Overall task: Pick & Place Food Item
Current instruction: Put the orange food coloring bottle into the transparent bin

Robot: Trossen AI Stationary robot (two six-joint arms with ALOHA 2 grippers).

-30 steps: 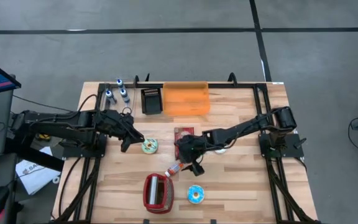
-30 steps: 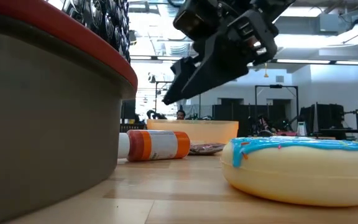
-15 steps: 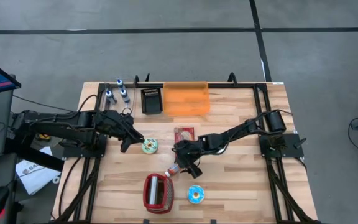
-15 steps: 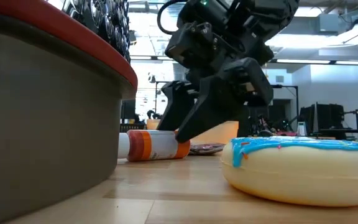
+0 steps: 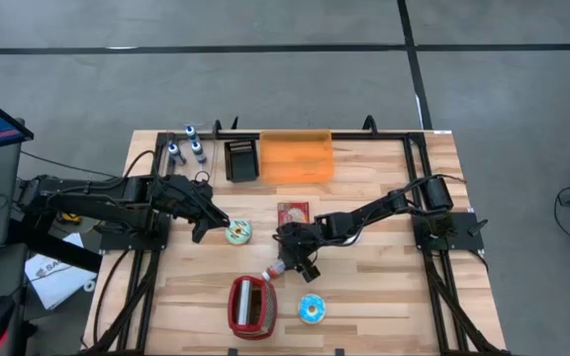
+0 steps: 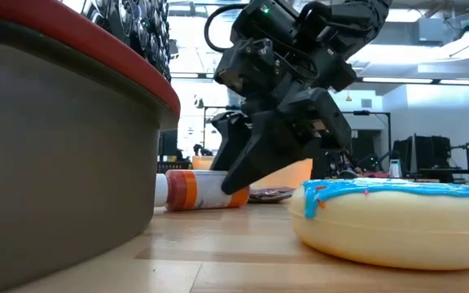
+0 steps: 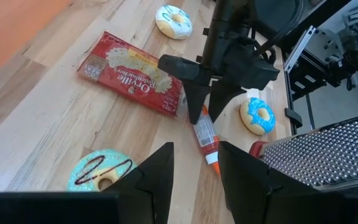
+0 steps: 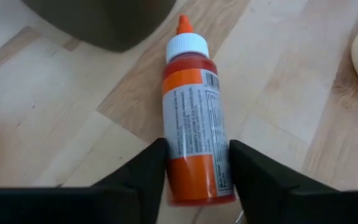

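Right wrist view: right tool (image 8: 194, 165) is down at the orange sauce bottle with the white cap and printed label (image 8: 193, 121), one finger on each flank of the bottle's base end. Fingers look to be touching or just shy of the sides; no lift visible, so a firm clamp cannot be confirmed. Bottle lies flat on the wooden surface (image 5: 384, 287).

Progress: judged as the pick stage, grasp being made. Bottle not off the surface, transport and place all left. Destination not evident; red-rimmed mesh basket (image 5: 251, 305) sits just beside the cap end and the orange plastic bin (image 5: 296, 158) stands at the far edge, either plausible.

Orientation: in the high view the bottle (image 5: 279, 267) lies between the basket and the popcorn packet (image 5: 292, 213). Long axis runs diagonally, cap end toward the basket, base end under the right tool (image 5: 293, 259). Fingers straddle the axis crosswise, good for a side grip.

Left tool (image 5: 202, 227) waits near the teal-iced donut (image 5: 238, 232), fingers parted, holding nothing.
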